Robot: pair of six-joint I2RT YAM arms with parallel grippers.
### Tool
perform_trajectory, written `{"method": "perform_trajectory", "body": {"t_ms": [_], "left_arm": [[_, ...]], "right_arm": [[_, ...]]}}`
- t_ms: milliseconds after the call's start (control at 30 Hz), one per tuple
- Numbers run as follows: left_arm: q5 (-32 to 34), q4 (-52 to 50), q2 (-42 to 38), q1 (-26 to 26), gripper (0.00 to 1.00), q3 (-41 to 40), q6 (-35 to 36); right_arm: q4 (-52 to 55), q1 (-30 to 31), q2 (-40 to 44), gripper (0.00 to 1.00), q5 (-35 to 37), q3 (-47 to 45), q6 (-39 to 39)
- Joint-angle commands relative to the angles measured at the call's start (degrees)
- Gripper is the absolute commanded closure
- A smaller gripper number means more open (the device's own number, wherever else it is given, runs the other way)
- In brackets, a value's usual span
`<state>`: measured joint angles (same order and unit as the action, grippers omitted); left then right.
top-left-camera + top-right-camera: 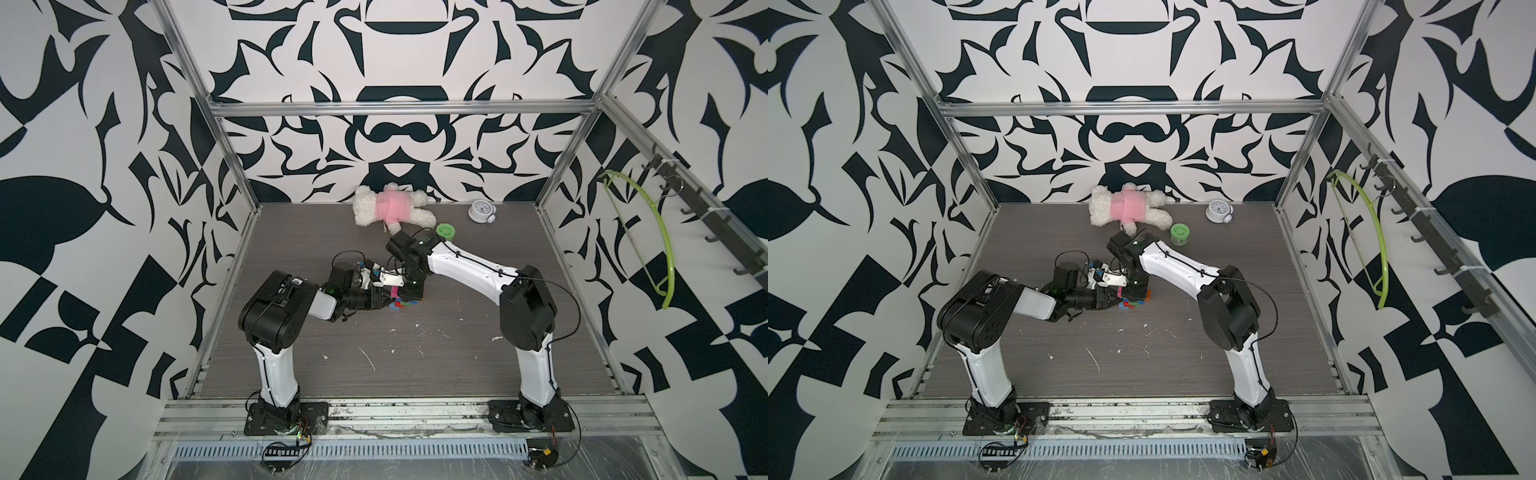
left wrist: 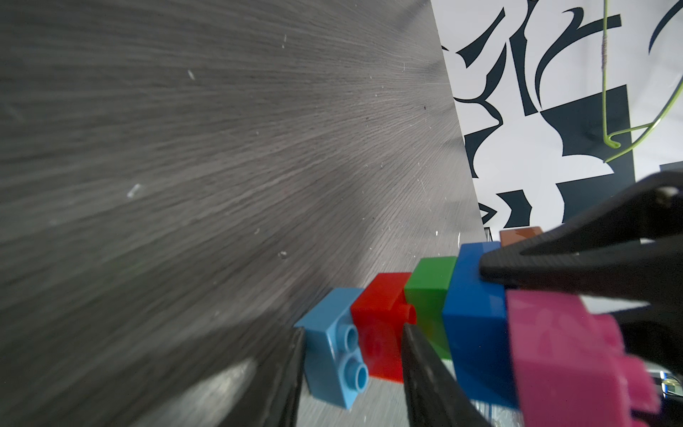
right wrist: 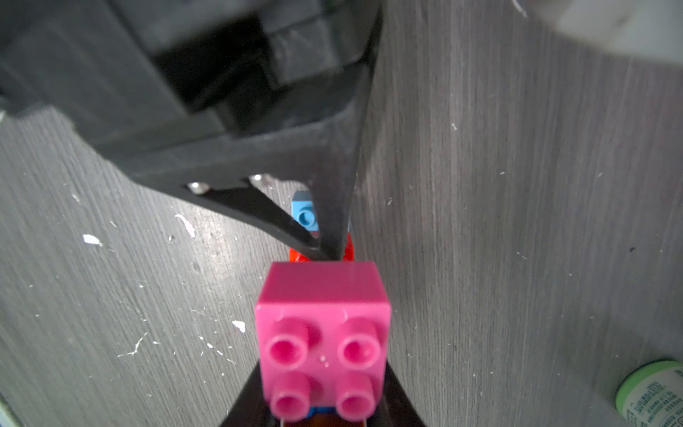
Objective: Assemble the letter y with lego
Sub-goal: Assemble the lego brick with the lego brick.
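Six lego bricks [image 2: 476,314], left end effector [image 2: 353,330], right end effector [image 3: 321,384], one tub [image 1: 1179,234]

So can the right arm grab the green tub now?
Probably not yet: the right gripper is shut on the letter y. The green tub stands close behind the right arm, nothing between.

1. Walls [image 1: 395,54]: bold black-and-white swirl print on the back and both sides.
2. Floor [image 1: 415,365]: grey wood-grain board with scattered white flecks and scratches.
3. Aluminium frame [image 1: 399,109]: posts at the back corners, crossbar across the back wall, slotted rails along the front edge.
4. Dark hook rail [image 1: 706,210] on the right wall, with a lime-green hanger [image 1: 668,249] hanging off it.
5. Light is even, shadows soft.
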<state>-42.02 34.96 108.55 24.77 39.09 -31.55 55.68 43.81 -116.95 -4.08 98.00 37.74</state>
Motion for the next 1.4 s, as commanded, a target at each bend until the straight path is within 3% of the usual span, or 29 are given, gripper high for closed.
{"method": "perform_trajectory", "body": {"t_ms": [0,367,733,900,1100,1367], "left_arm": [[6.4,-12.4,3.9,0.7,0.54,-2.5,1.6],[7.0,-13.3,3.9,0.7,0.57,-2.3,1.8],[7.2,-13.4,3.9,0.7,0.57,-2.3,2.0],[7.2,-13.4,3.8,0.7,0.57,-2.4,2.0],[7.2,-13.4,3.8,0.8,0.57,-2.3,2.0],[7.2,-13.5,3.8,0.7,0.57,-2.3,2.1]], "right_arm": [[2.6,1.2,-4.5,0.88,-1.6,-2.5,1.6],[1.9,1.2,-2.5,0.80,-1.7,-0.2,1.9],[-0.6,1.2,0.0,0.66,-1.2,-0.4,1.9],[-0.6,1.2,0.0,0.66,-1.0,-0.7,1.9],[0.4,1.2,-1.8,0.74,-0.4,-1.1,2.0],[0.1,1.4,-2.5,0.74,-0.2,-2.5,2.4]]}}
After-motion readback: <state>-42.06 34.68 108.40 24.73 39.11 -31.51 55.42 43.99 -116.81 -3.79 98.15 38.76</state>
